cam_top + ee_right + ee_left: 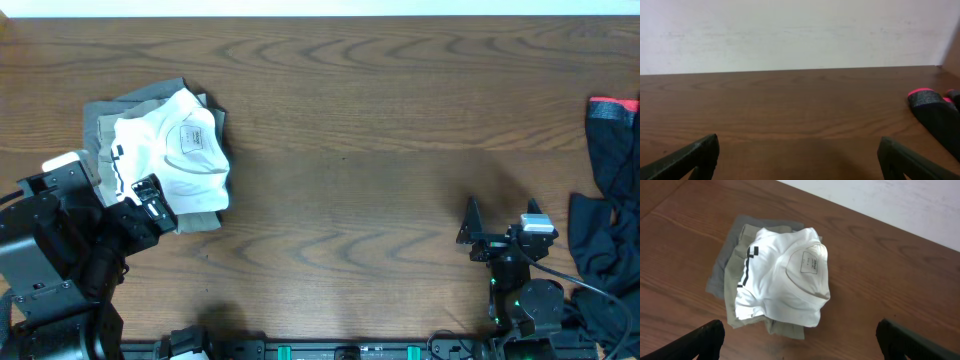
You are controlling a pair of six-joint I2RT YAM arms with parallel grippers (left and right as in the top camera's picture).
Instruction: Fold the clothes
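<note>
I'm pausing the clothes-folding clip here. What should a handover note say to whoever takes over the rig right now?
Left pincer: open, empty, hovering just short of the stack.
Right pincer: open, empty, over bare table.
Clothes: on the left of the table, the white T-shirt lies folded, neck label up, on the khaki piece, which lies on the grey piece. The black garments lie in a loose heap at the right edge.
Done: the left stack looks folded, if a bit rumpled.
Left: the black garments, apparently unfolded.
</note>
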